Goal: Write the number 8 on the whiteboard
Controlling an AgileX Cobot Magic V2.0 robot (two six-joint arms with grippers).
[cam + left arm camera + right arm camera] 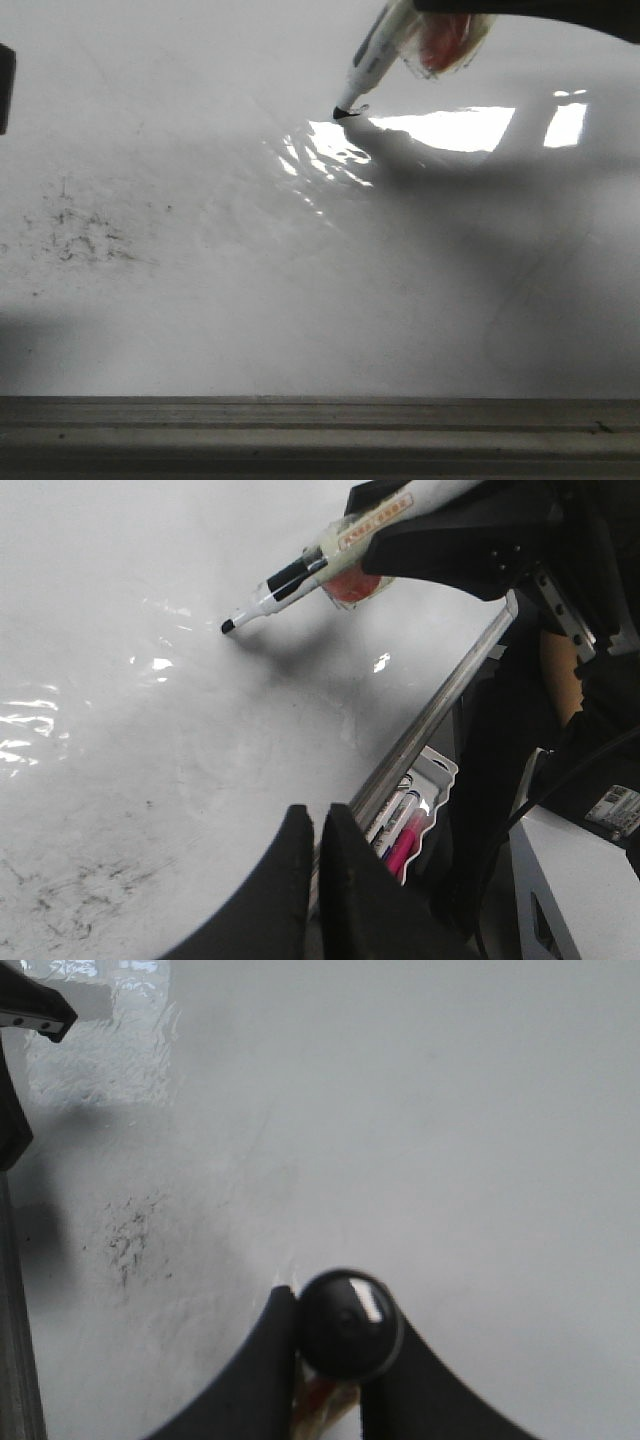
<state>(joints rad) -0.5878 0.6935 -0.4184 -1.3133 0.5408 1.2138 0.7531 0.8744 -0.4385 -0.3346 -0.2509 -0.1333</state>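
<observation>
R gripper [335, 1345] clamped on white black-tipped marker [365, 65], tip touching glossy white whiteboard [250, 300] below it. L gripper [312, 850] closed, holding nothing, well apart.

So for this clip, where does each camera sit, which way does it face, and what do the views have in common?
Front view: looks forward over the whiteboard, past its grey ledge; the right gripper holds the marker tip-down.
Left wrist view: on the left arm, looking across the board; the shut left gripper shows, with the marker.
Right wrist view: on the right arm, looking down the marker's end.
Shared: marker, ink specks.
</observation>
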